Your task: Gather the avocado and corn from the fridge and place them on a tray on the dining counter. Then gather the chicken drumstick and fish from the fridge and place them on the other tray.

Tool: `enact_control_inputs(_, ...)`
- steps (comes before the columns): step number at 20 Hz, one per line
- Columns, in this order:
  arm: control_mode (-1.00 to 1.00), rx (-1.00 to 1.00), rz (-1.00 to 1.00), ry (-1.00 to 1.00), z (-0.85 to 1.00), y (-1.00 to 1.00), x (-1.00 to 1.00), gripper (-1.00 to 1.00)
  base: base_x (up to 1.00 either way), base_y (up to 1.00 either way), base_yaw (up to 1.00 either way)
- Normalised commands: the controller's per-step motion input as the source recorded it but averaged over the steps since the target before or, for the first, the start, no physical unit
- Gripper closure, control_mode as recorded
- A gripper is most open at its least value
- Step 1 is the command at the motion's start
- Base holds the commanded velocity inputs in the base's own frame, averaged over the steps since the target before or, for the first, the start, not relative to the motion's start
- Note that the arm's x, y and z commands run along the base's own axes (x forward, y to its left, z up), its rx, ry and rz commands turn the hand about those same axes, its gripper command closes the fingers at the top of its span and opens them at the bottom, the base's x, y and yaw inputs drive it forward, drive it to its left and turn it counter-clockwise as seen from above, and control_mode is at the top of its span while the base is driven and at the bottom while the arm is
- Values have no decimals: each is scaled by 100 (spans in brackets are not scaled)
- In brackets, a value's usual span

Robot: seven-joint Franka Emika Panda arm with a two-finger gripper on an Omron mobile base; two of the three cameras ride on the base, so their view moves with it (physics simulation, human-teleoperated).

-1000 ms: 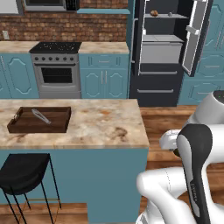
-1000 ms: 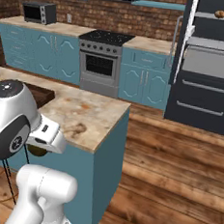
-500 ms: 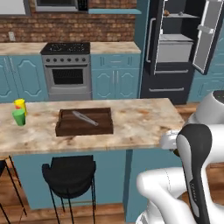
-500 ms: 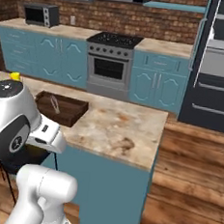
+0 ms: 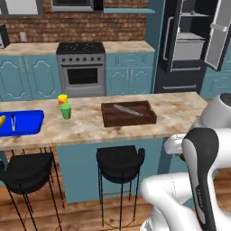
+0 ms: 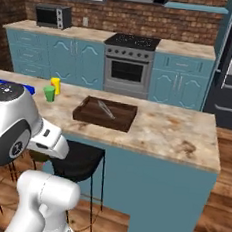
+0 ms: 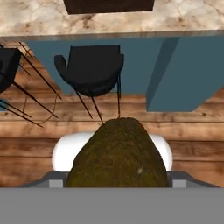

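Hand (image 7: 117,180) is clenched on the avocado (image 7: 117,153), which sits low in the hand view above the wooden floor, short of the desk (image 5: 180,113). In the left base view the blue tray (image 5: 27,131) holding the corn (image 5: 2,121) lies at 9 o'clock from the brown tray (image 5: 128,121), which carries a long silver utensil (image 5: 128,109). Risk: the round fruit may slip or roll out on release and leave the shallow tray. Risk: a low approach could strike the desk's front edge or the black stool (image 7: 89,70) directly below it. The green cup (image 5: 66,111) and yellow cup (image 5: 62,99) stand between the trays and could be toppled by a sideways sweep. Open room lies above the desk at 12 o'clock; raise the hand before crossing.
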Motion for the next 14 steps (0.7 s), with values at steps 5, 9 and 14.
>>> enact_control_inputs(5, 100, 0, 0, 0, 0, 0, 0, 100, -5, 100, -18)
enact_control_inputs(9, 100, 0, 0, 0, 0, 0, 0, 100, 0, 100, -19)
enact_control_inputs(14, 100, 0, 0, 0, 0, 0, 0, 100, 4, 100, -16)
